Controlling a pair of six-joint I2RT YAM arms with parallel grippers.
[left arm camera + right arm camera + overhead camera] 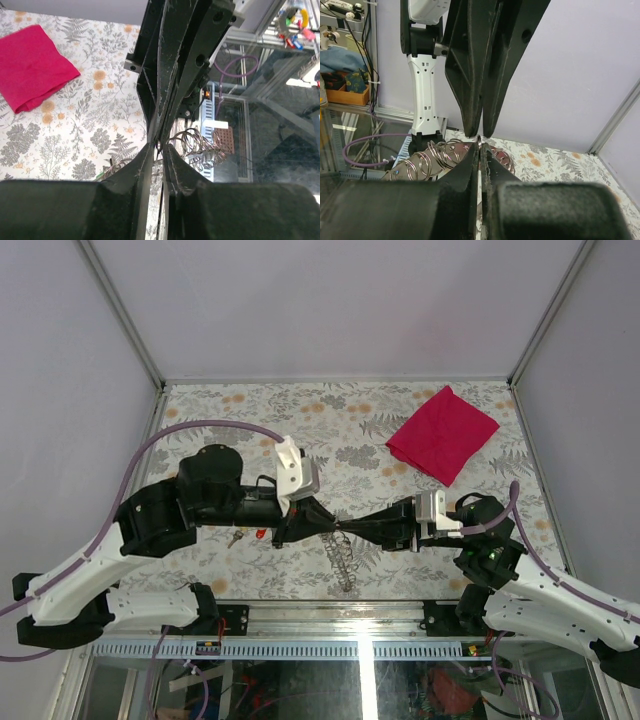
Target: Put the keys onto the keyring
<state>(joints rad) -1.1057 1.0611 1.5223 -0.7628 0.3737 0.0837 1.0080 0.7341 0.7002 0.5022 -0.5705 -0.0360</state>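
Nearest, the two arms meet tip to tip at mid-frame of the overhead view. The right gripper (480, 146) has its fingers pressed together on a thin ring of the keyring (435, 157), a linked bunch of wire rings trailing down toward the near edge. The left gripper (160, 151) stands at the same ring from the other side with its fingers close and a thin slit between them. Whether it is clamping the ring I cannot tell.

The keys (236, 538) lie on the bench (250, 410) under the left arm, left of centre, the red-headed one beside the yellowish one and both apart from the rings. As I judge it, neither key is threaded yet, so the ring must be held open and each key fetched.

Farther back, the bench has a floral covering, and a red cloth (443, 433) lies at its upper right. Pale lilac walls with metal corner posts close it in.
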